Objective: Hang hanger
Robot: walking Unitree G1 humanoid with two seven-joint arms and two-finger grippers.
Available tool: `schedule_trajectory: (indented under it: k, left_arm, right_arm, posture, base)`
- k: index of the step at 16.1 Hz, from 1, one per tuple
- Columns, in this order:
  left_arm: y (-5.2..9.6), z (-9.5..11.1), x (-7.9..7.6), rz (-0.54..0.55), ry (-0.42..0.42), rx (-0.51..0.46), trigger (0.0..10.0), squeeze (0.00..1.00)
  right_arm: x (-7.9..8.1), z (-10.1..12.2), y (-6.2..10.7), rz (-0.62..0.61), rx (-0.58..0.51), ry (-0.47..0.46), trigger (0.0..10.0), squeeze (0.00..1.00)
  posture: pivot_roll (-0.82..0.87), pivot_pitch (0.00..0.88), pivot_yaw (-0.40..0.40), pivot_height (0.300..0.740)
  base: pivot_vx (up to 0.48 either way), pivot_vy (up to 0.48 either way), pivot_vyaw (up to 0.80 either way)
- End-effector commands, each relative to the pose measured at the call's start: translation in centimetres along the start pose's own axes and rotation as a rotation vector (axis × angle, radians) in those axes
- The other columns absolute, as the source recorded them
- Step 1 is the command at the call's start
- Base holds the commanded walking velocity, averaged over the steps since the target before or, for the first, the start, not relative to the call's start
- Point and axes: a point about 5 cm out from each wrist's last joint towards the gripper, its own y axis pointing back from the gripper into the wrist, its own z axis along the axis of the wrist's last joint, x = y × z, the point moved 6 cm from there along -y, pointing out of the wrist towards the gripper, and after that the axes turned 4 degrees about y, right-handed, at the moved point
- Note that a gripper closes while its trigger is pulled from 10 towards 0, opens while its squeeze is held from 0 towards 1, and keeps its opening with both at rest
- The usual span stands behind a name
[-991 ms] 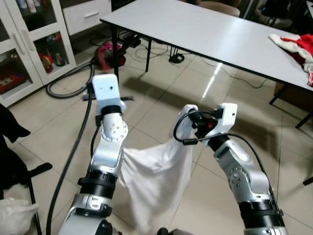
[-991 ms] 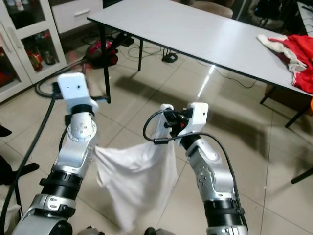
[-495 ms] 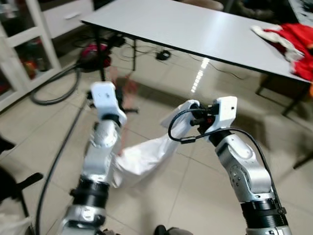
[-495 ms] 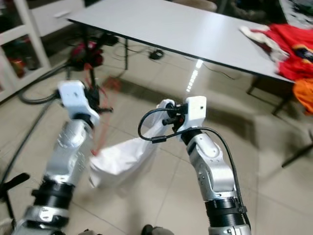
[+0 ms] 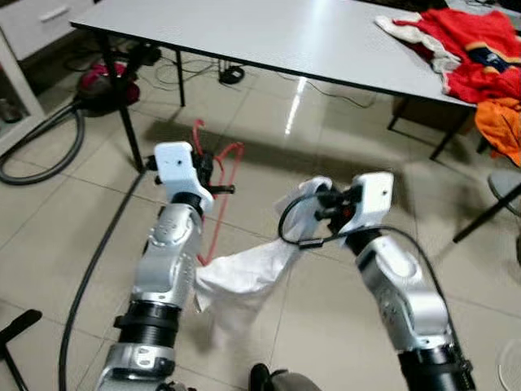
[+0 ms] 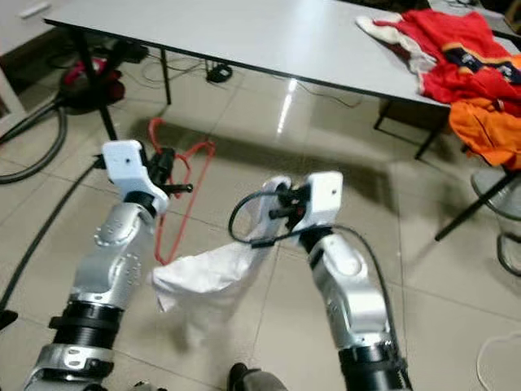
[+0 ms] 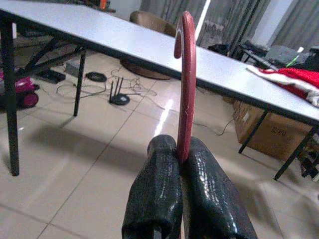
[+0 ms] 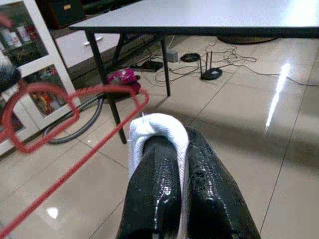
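Observation:
A red wire hanger (image 5: 220, 191) stands upright over the floor, and my left gripper (image 5: 208, 169) is shut on it near its hook (image 7: 185, 74). The hanger's lower end meets a white garment (image 5: 244, 273) that sags between my arms; whether it runs inside the cloth is hidden. My right gripper (image 5: 322, 200) is shut on the garment's upper edge, and the white cloth (image 8: 158, 127) is folded over one finger. From the right wrist, the hanger (image 8: 75, 164) shows as a red loop off to one side.
A long grey table (image 5: 244, 32) stands ahead, with red and orange clothes (image 5: 464, 57) piled at its right end. A red vacuum cleaner (image 5: 102, 81) and its hose (image 5: 49, 163) lie at the left. A black cable (image 5: 89, 269) runs along the tiled floor.
The camera has swung to the right. The red hanger has come up into view in my left gripper, and the garment hangs less far down and more bunched between the arms.

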Motion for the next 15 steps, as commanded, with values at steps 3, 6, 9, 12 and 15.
schedule_trajectory:
  k: [3,6,9,12,15]
  left_arm:
    - [-0.3,1.2,-1.3,-0.047,0.013,-0.029,10.0,0.00]
    - [-0.4,2.3,-2.4,-0.107,0.053,-0.048,10.0,0.00]
    - [-0.3,4.2,-5.1,-0.264,0.080,-0.069,10.0,0.00]
    - [0.3,4.4,-7.0,-0.341,0.132,-0.046,10.0,0.00]
    - [1.0,5.6,-9.2,-0.446,0.280,-0.016,10.0,0.00]
  right_arm:
    - [0.3,0.6,0.3,0.016,-0.025,0.021,0.0,0.00]
    - [1.6,-1.0,0.7,0.103,0.042,-0.048,0.0,0.00]
    - [3.3,-2.1,0.7,0.224,0.085,-0.031,0.0,0.00]
    - [5.5,-2.5,0.3,0.340,0.103,-0.078,0.0,0.00]
    - [6.0,-3.1,-1.1,0.352,0.117,-0.169,0.0,0.00]
  posture:
    - [-0.05,0.074,-0.064,0.740]
    - [-0.05,0.074,-0.063,0.740]
    - [-0.05,0.070,-0.064,0.740]
    - [-0.04,0.062,-0.062,0.740]
    - [-0.03,0.061,-0.063,0.740]
  base:
    - [0.000,0.000,-0.76]
    - [0.000,0.000,-0.76]
    - [0.000,0.000,-0.77]
    - [0.000,0.000,-0.27]
    - [0.000,0.000,0.00]
